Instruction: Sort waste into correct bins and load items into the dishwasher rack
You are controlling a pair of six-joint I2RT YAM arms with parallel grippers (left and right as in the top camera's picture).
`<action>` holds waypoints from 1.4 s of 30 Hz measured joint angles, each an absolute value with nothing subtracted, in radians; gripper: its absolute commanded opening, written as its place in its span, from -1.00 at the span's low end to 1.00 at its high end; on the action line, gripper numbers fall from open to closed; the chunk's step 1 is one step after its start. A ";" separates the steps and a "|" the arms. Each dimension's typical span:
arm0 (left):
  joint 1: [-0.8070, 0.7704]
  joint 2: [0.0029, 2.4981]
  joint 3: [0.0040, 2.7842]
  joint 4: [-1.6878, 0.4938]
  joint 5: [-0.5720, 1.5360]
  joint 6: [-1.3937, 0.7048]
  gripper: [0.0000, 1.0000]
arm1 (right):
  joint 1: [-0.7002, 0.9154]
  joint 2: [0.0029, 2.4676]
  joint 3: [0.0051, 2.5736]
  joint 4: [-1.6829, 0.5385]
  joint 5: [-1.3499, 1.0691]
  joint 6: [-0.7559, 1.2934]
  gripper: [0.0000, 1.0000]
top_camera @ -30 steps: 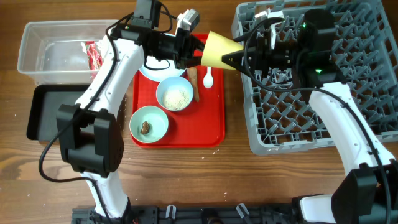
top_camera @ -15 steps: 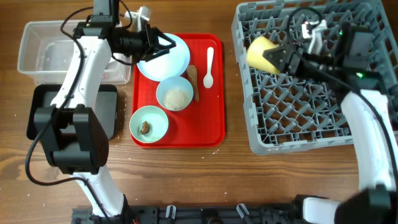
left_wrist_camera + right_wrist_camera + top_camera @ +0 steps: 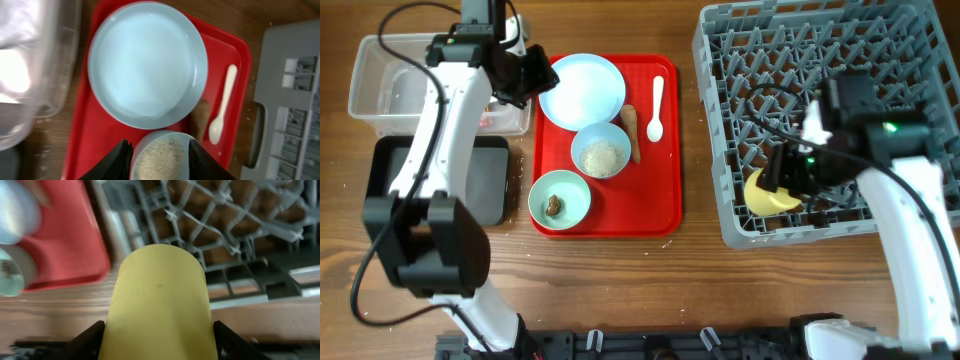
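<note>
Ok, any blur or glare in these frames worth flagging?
Right wrist view: the yellow cup is fairly sharp, but the red tray behind it is smeared. Left wrist view: glare whites out part of the clear tub; the plate reads clearly. Overhead view: evenly lit and sharp.

Yellow cup [image 3: 768, 193], grey rack [image 3: 880, 60], red tray [image 3: 665, 180]
</note>
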State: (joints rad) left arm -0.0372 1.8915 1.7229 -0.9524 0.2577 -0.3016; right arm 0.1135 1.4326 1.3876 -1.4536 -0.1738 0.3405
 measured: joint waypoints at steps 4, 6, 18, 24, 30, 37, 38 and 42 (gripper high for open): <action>-0.037 1.835 1.724 -1.016 0.149 -0.290 -0.19 | 0.131 1.617 1.387 -1.480 -0.086 0.356 -0.06; -0.037 1.835 1.724 -1.028 0.128 -0.286 -0.17 | 0.131 1.633 1.387 -1.477 -0.075 0.356 0.23; -0.038 1.834 1.724 -1.049 0.102 -0.275 -0.06 | 0.131 1.635 1.390 -1.363 -0.067 0.350 0.67; -0.184 1.834 1.724 -1.081 0.092 -0.272 -0.11 | 0.131 1.639 1.730 -1.312 -0.079 0.307 0.68; -0.485 1.859 1.581 -0.997 0.076 -0.156 -0.18 | 0.131 1.639 1.748 -1.203 -0.134 0.259 0.67; -0.564 2.009 1.487 -0.888 -0.049 -0.028 -0.18 | 0.131 1.639 1.748 -1.203 -0.138 0.256 0.68; -0.556 2.016 1.486 -0.878 -0.059 -0.026 -0.22 | 0.131 1.639 1.748 -1.203 -0.138 0.256 0.68; -0.533 2.018 1.477 -0.855 -0.081 -0.019 -0.53 | 0.131 1.639 1.748 -1.203 -0.138 0.256 0.68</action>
State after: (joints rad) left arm -0.5335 2.0178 1.4765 -0.8547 -0.0814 -0.0185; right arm 0.1310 1.6390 1.7485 -1.2026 -0.1379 0.2558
